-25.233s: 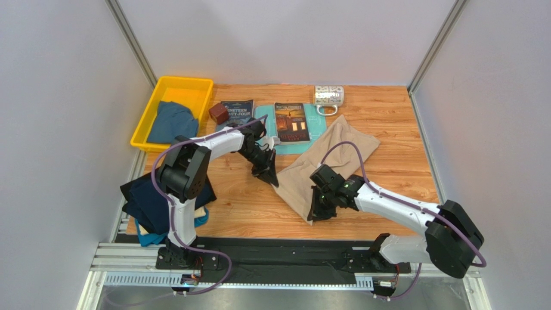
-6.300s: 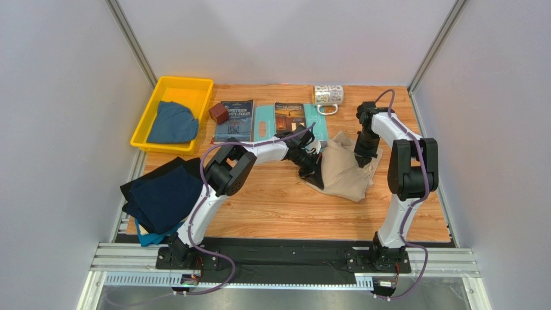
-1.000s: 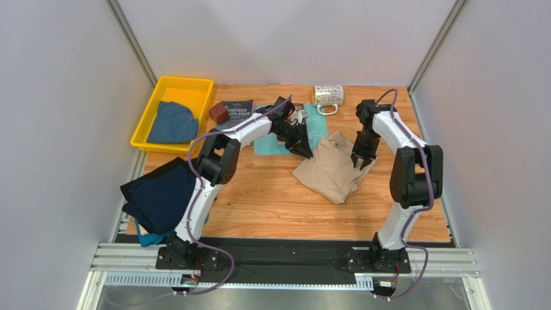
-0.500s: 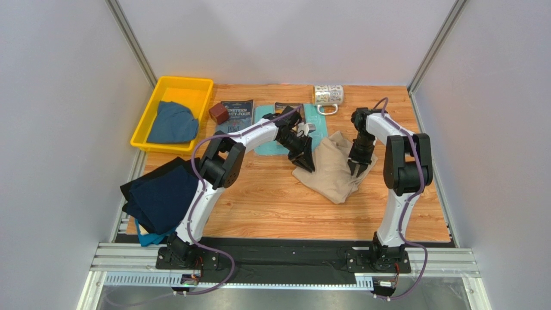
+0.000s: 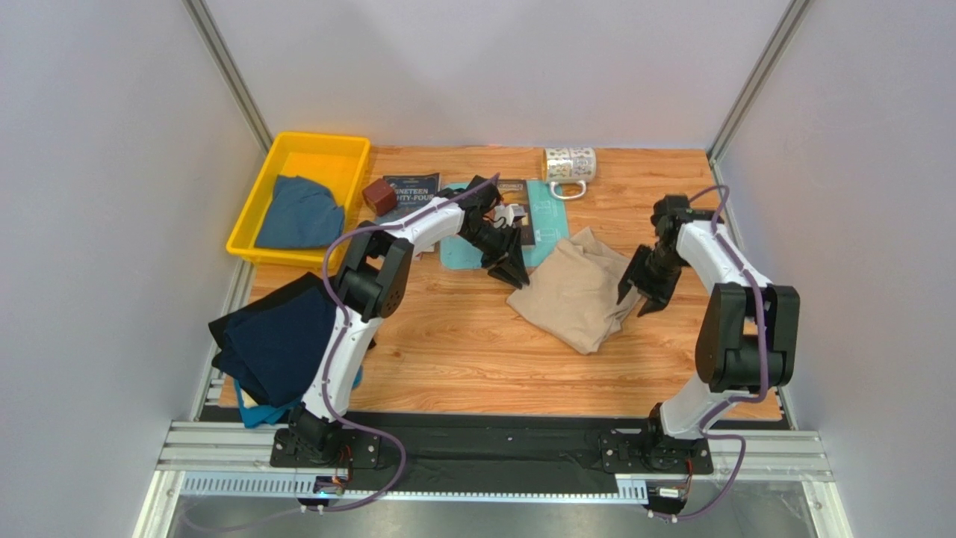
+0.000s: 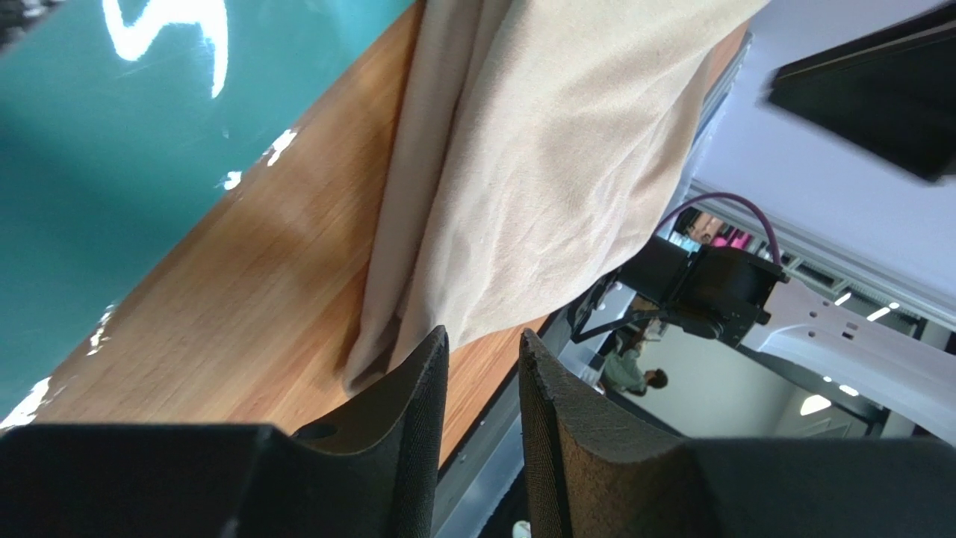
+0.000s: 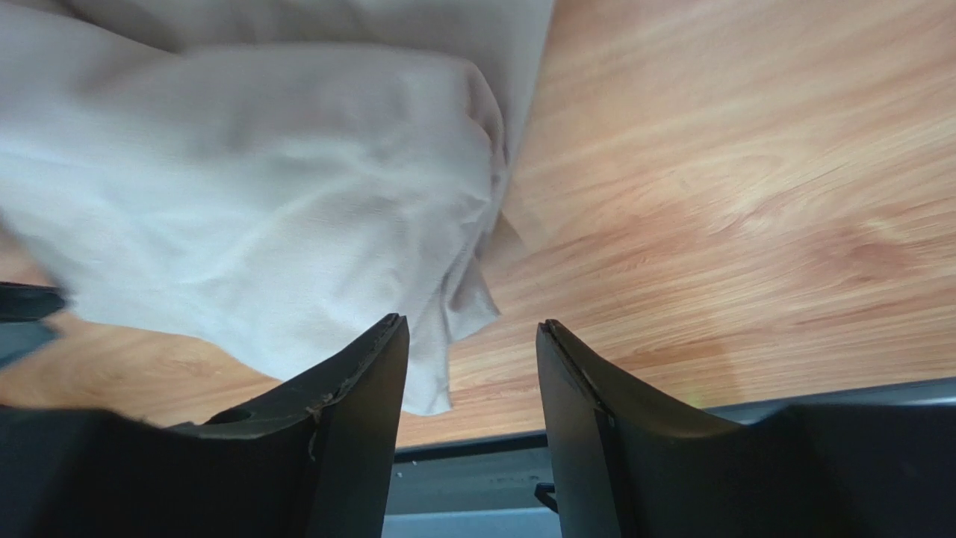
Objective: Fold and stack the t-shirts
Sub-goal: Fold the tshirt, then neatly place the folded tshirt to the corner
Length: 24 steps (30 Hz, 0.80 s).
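Observation:
A beige t-shirt (image 5: 572, 289) lies folded in a compact bundle on the wooden table, right of centre. My left gripper (image 5: 507, 269) hovers at its left edge, jaws slightly open and empty; the left wrist view shows the cloth (image 6: 539, 168) just beyond the left gripper (image 6: 480, 342). My right gripper (image 5: 642, 294) sits off the shirt's right edge, open and empty, with the cloth (image 7: 258, 191) lying past the right gripper (image 7: 471, 327). Dark navy t-shirts (image 5: 275, 342) are piled at the table's left edge over a teal one (image 5: 253, 413). A dusty blue t-shirt (image 5: 297, 213) lies in the yellow bin.
The yellow bin (image 5: 249, 230) stands at the back left. Beside it are a brown cube (image 5: 379, 197), a dark book (image 5: 410, 191) and a light-teal board (image 5: 547, 213) partly under the left arm. A patterned mug (image 5: 570, 165) is at the back edge.
Both grippers have opened and let go of the beige shirt. The right gripper has drawn off to the right, the left has backed slightly left. The shirt now rests flatter.

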{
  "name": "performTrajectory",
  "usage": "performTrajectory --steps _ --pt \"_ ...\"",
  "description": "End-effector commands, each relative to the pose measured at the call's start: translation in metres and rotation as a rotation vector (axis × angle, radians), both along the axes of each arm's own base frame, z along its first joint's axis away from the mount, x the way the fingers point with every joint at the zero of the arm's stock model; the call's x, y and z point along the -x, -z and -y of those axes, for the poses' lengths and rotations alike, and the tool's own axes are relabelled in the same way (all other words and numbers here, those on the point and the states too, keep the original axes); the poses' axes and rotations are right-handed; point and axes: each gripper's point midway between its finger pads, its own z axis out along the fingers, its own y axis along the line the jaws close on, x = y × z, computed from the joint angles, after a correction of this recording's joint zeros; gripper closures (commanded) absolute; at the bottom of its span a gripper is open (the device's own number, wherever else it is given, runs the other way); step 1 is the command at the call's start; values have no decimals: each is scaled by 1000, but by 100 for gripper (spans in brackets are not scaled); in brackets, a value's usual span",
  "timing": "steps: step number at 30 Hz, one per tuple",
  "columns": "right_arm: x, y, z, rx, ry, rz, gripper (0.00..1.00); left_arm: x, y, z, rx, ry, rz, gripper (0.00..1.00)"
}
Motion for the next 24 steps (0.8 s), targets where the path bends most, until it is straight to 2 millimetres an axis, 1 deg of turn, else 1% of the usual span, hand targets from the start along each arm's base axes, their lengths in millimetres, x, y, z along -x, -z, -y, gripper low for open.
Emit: performTrajectory --steps 1,2,4,5,6,7,12,17,18,20,21,23,24 --pt "27 38 -29 -150 18 -81 47 1 -14 -1 34 5 0 64" --pt "36 46 -35 -188 23 -100 47 1 -13 -2 32 3 1 64" --pt "35 52 -36 -201 46 -83 45 1 -16 -3 33 5 12 64" --pt "41 57 -39 -225 58 -96 44 2 -16 -4 30 5 13 64" --pt "37 57 -39 -227 67 -73 42 1 -16 -5 28 2 19 64" --pt "38 60 -37 -227 76 -69 39 0 -18 -7 25 1 27 64" --pt "35 69 -43 -298 112 -28 39 1 -15 -13 8 -10 17 64" --pt "31 75 -42 -310 154 6 39 -2 -15 -17 8 -17 20 64" --pt "25 73 -42 -319 158 36 39 -2 -16 -16 12 -15 22 64" --pt "24 70 -44 -342 162 57 39 -1 -19 -16 24 -9 26 64" --pt "20 64 -46 -356 148 93 39 -1 -21 -16 32 -4 33 64" --pt "20 55 -48 -370 132 113 39 -1 -26 -15 45 3 41 65" --pt "20 46 -49 -372 126 133 39 -1 -28 -15 48 4 47 65"
